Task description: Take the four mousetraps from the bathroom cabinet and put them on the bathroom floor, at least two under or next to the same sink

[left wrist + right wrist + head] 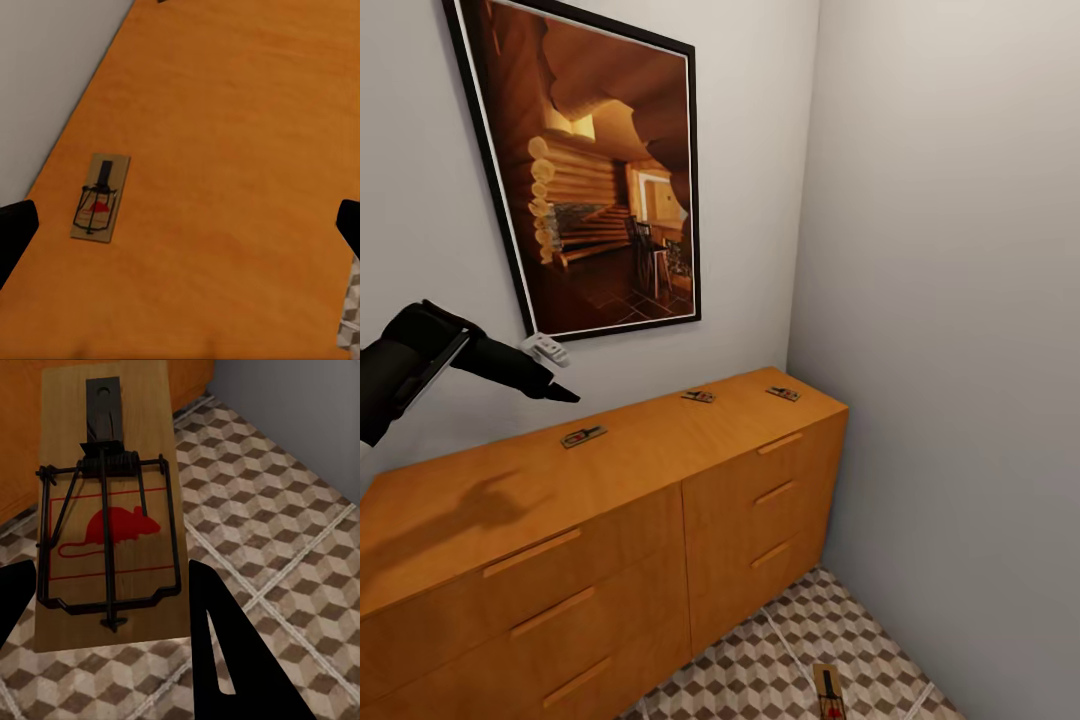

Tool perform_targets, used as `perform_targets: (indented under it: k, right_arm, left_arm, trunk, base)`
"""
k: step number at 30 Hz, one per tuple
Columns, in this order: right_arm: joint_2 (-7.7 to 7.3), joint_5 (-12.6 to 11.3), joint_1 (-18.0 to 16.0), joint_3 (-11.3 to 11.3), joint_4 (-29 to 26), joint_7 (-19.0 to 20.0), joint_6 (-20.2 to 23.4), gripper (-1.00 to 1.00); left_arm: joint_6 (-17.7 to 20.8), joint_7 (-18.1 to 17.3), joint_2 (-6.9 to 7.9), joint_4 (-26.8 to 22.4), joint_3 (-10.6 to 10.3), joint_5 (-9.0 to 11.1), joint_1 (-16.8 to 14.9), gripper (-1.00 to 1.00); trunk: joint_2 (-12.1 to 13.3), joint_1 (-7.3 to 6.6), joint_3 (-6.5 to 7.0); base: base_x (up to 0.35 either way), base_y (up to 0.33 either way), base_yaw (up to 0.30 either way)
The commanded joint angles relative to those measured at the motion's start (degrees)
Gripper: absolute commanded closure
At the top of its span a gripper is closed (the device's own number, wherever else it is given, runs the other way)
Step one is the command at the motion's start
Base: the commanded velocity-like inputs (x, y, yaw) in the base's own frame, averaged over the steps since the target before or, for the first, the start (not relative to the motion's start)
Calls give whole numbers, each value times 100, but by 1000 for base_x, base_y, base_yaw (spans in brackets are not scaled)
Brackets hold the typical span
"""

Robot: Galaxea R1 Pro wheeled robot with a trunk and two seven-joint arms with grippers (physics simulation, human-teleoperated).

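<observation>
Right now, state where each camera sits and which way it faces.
Head: on the head, facing forward and down at the cabinet and the wall behind it; the left arm and left gripper show.
Left wrist: above the cabinet top, looking down at one trap; open fingertips show at the edges.
Right wrist: above the floor, looking along the right gripper, shut on the held trap.
Shared: head and left wrist both see that cabinet trap; head and right wrist, the held trap.
</observation>
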Motion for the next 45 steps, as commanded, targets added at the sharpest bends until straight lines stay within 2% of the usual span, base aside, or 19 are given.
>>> perform_targets:
  k: [1, 45]
  right_arm:
    - [4, 27, -4, -30, 4, -36, -14, 100]
    - [-19, 27, -4, -39, 4, -53, -9, 100]
  left_arm:
    - [37, -21, 11, -4, -11, -9, -8, -100]
    - [45, -24, 119, -27, -3, -10, -8, -100]
  trunk:
    - [-4, 0, -7]
    - [-4, 0, -7]
  base:
    - [0, 0, 0]
    - [0, 0, 0]
